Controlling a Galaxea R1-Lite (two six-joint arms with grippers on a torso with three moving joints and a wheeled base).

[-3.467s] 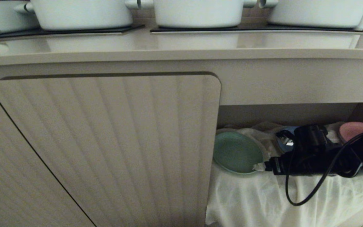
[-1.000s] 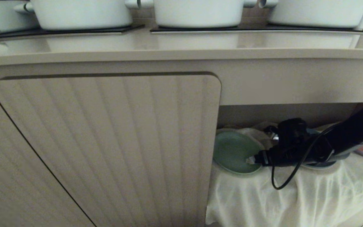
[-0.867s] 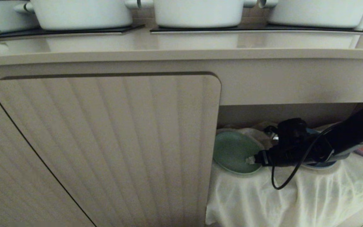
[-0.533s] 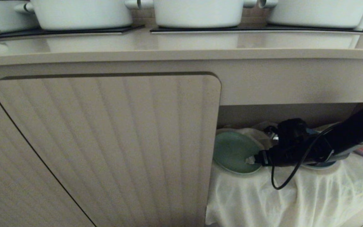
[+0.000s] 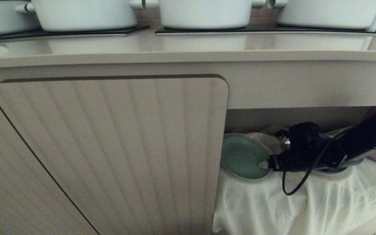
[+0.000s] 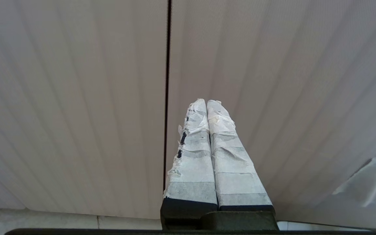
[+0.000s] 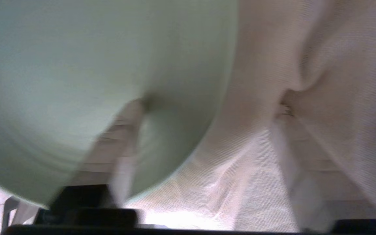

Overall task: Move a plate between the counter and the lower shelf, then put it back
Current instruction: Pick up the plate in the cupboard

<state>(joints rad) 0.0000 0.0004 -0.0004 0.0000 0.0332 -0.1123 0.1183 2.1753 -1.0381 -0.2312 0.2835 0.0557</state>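
Straddling round mint-green matte plastic plate (image 7: 77, 65) rim, right gripper (image 7: 207, 111) part-open, one taped finger (image 7: 122, 137) on plate, other on cloth.

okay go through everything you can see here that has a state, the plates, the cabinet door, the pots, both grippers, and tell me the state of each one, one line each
mint-green plate: lying flat on the white cloth in the lower shelf, not lifted.
right gripper: at the plate's right rim, one finger over the plate, the other on the cloth; jaws apart.
left gripper: shut, empty, facing the cabinet door.
cabinet door: closed.
white pots: standing on the counter.
blue plate: mostly hidden behind the right arm.
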